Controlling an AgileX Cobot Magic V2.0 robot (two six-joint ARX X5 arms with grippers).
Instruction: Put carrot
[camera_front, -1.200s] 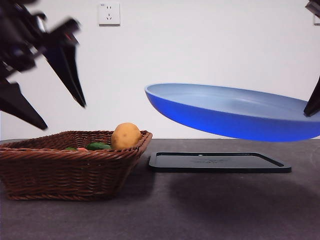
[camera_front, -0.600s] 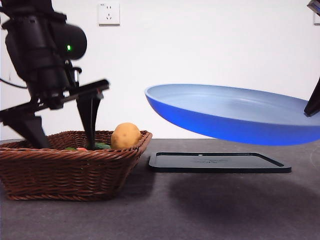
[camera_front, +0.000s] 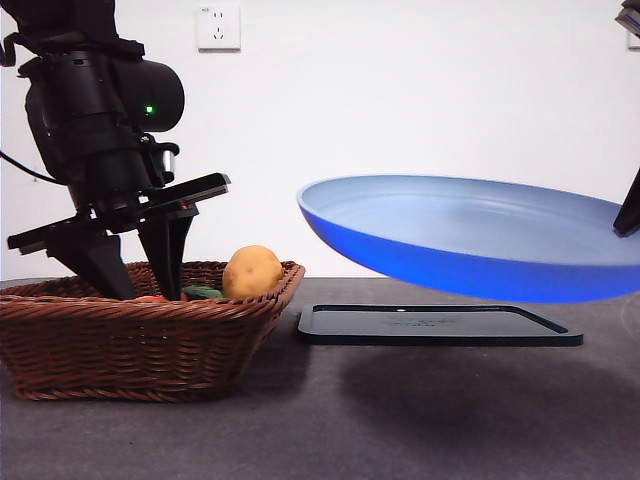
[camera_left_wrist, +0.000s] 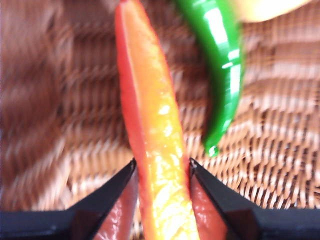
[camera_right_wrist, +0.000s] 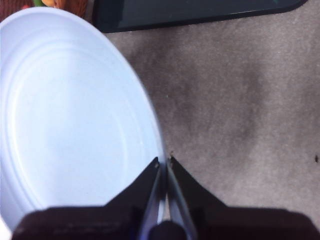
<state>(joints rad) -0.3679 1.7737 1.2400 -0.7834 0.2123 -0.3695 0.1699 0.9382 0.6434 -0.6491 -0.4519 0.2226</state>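
Left gripper (camera_left_wrist: 161, 167), inside the basket (camera_front: 150, 330), jaws narrowly astride the carrot (camera_left_wrist: 150, 115). Right gripper (camera_right_wrist: 163, 161) pinches the plate (camera_front: 480, 240) rim, aloft.

Looks like a robot lab or test bench, not a lived-in home; bare white wall (camera_front: 400, 100) with one wall socket (camera_front: 218, 27) at about 11 o'clock in the front view; dark grey felt-like tabletop (camera_front: 400, 420) with staged props only; woven basket (camera_front: 130, 345) at 8 o'clock holding glossy plastic toy vegetables, e.g. a potato (camera_front: 251, 271); black tray (camera_front: 438, 325) at about 5 o'clock; large black robot arm (camera_front: 95, 110) with a lit green indicator at 10 o'clock.
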